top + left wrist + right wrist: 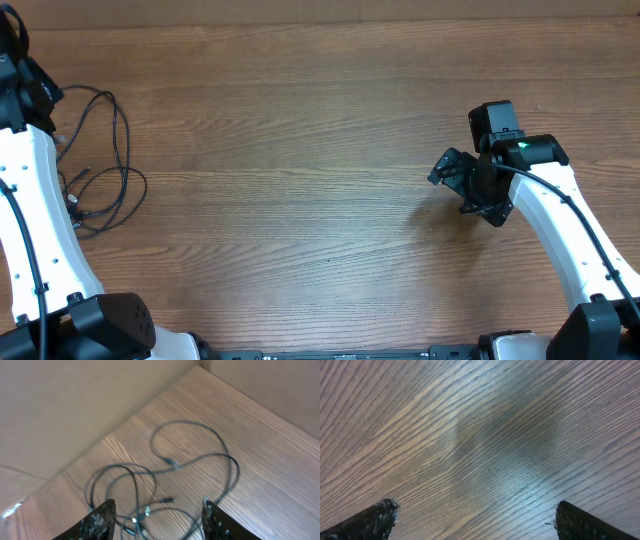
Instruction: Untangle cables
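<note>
The cables (104,158) lie as a loose tangle of thin black loops on the wooden table at the far left. The left wrist view shows the cables (176,464) from close by, with small metal-tipped plugs (171,463) among the loops. My left gripper (159,511) is high up beside the far end of the tangle, jaws apart, and nothing is held between its fingertips (107,511). Overhead, only the left arm (30,200) shows at the left edge. My right gripper (453,190) is far to the right, open over bare wood, and the right gripper (476,509) holds nothing.
A plain beige wall (65,405) borders the table behind the tangle, and a second wall (280,385) meets it at a corner. Bare wooden tabletop (300,180) stretches between the two arms.
</note>
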